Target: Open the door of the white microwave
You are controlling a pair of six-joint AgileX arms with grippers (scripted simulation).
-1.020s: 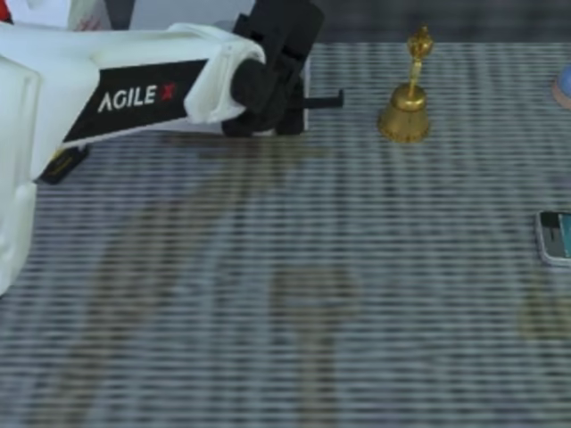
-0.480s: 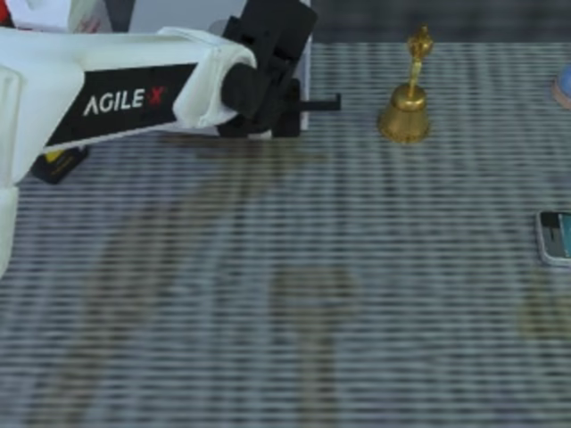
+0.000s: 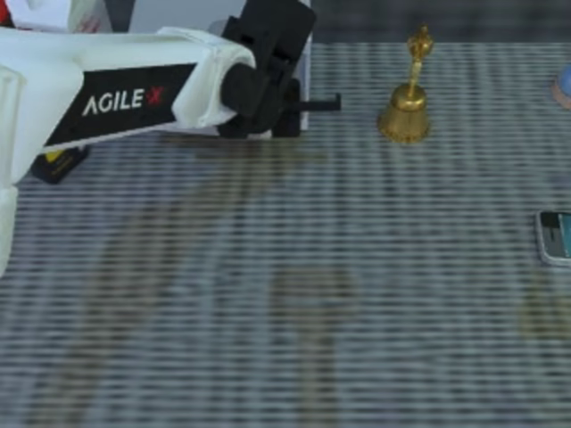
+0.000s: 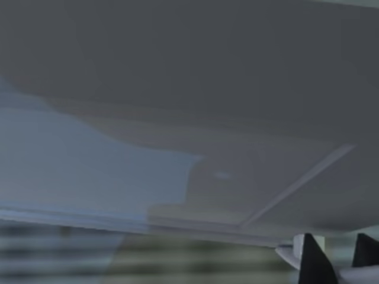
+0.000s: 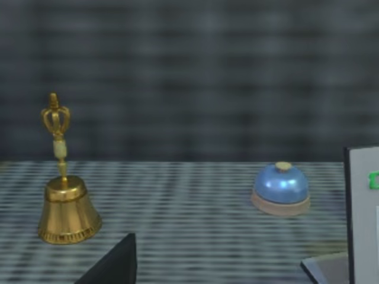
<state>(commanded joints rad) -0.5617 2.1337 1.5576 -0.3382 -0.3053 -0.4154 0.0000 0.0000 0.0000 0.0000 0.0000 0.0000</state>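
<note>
Since a second ago the left arm, lettered "AGILE X", has slid slightly leftward and then held; nothing else has shifted. Its left gripper (image 3: pixel 284 89) sits at the front of the white microwave (image 3: pixel 169 16), left of the brass hand bell (image 3: pixel 407 89). Whether its fingers are parted or closed cannot be told. The left wrist view shows the door (image 4: pixel 195 89) close up. A blue call bell (image 5: pixel 280 188) stands right of the hand bell; a phone (image 3: pixel 555 237) lies further right and nearer.

Table (image 3: pixel 312 294) covered in grey-white striped woven cloth with faint brownish patches; dark grey plaid-patterned wall (image 5: pixel 195 71) behind it.
</note>
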